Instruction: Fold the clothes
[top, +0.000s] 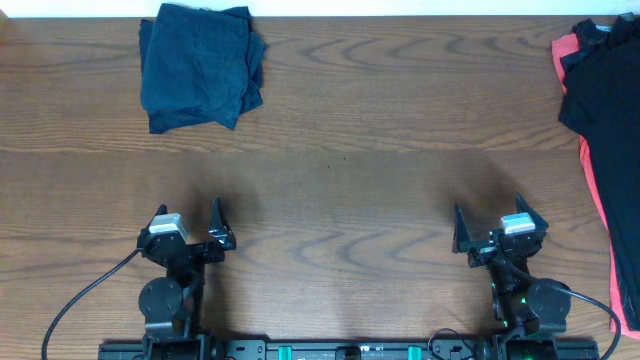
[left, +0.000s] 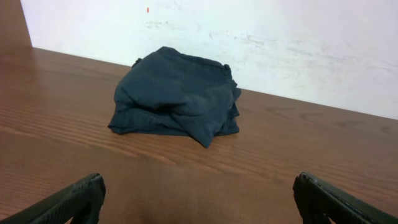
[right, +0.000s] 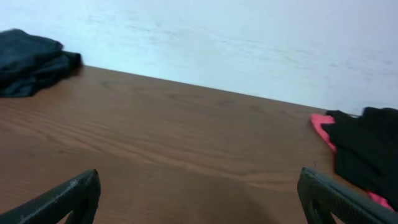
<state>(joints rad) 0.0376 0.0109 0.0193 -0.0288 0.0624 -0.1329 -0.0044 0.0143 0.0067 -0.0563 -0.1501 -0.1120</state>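
Observation:
A folded, wrinkled navy-blue bundle of shorts (top: 200, 65) lies at the far left of the wooden table; it also shows in the left wrist view (left: 176, 96) and at the left edge of the right wrist view (right: 31, 61). My left gripper (top: 188, 233) is open and empty near the front edge, far from the bundle; its fingertips frame bare wood (left: 199, 199). My right gripper (top: 498, 232) is open and empty at the front right, over bare wood (right: 199, 196).
A black and coral-red garment (top: 605, 120) lies spread at the table's right edge, also in the right wrist view (right: 364, 149). A white wall (left: 249, 37) stands behind the table's far edge.

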